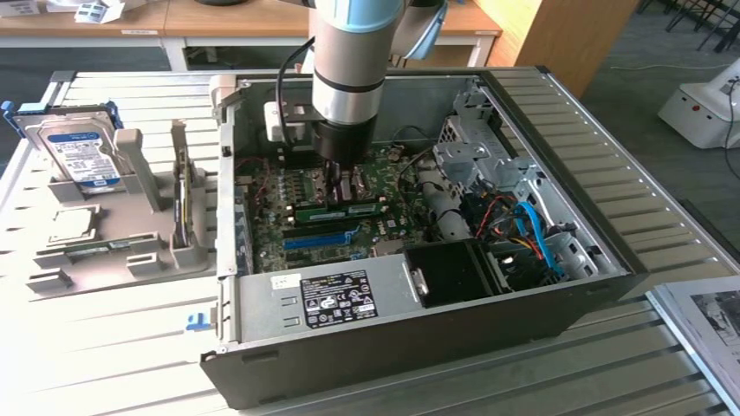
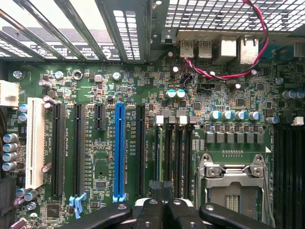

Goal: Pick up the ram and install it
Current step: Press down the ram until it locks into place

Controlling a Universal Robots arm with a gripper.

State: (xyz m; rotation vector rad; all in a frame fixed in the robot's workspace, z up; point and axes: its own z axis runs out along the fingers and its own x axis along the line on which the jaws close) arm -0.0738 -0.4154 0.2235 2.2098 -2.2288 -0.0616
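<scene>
Just beside the blue slot (image 1: pixel 317 239), on its far side, I see the ram (image 1: pixel 339 209) lying in the motherboard's slots, long axis parallel to it. My gripper (image 1: pixel 338 185) stands directly above, jaws fully closed, apparently pressing rather than holding.

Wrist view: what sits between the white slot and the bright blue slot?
Two long black slots and one short black slot, as the wrist view shows.

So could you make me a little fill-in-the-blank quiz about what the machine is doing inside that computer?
1. The gripper is lowered inside the open computer ____.
2. Its fingers are ____ over the ram.
3. The long slot beside the black ones is coloured ____.
4. The hard drive stands ____ the case.

Missing words: case; shut; blue; outside
</scene>
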